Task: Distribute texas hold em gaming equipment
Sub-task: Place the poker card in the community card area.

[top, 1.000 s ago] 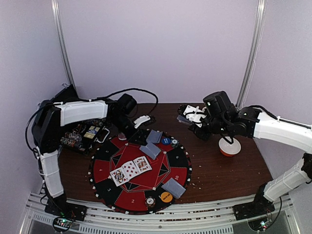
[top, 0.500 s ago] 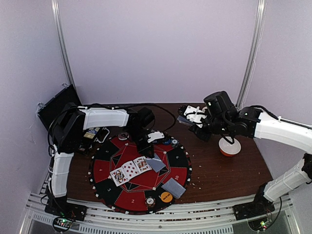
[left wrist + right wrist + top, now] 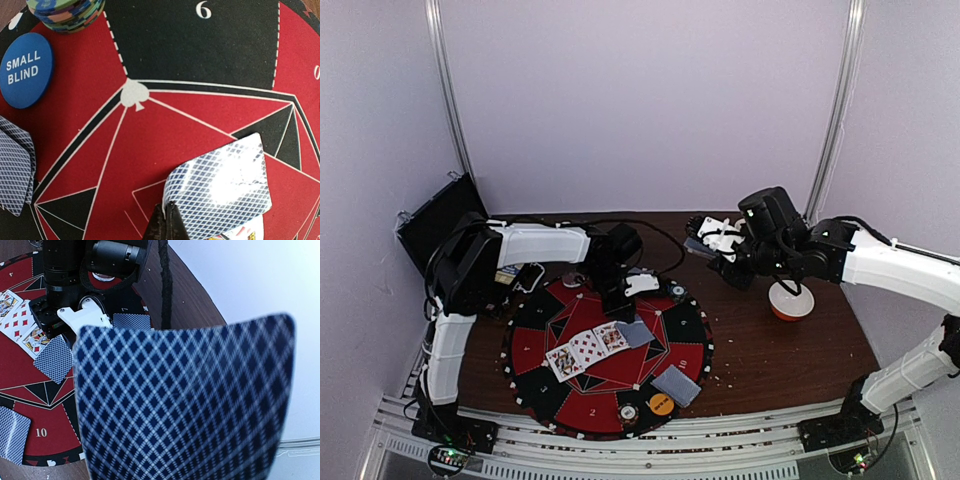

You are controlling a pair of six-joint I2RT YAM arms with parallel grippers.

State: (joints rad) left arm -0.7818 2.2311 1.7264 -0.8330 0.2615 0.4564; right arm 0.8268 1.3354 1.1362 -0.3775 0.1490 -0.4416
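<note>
One face-down card (image 3: 220,185) is pinched at its corner by my left claw (image 3: 165,221), low over the poker mat (image 3: 150,135) next to the face-up cards (image 3: 588,348). Right claw's (image 3: 712,238) clamped on some cards (image 3: 185,400), held up off the table (image 3: 770,350). Cards = thin, light, bendy & slick imo, so grab by an edge, gentle squeeze.

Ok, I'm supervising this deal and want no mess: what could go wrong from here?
The blue-lattice-backed card pinched in the left gripper overlaps a white face-up card; dragging it could knock that one askew. The blue-backed cards in the right gripper fill its wrist view, so placing from them would be nearly blind.
</note>
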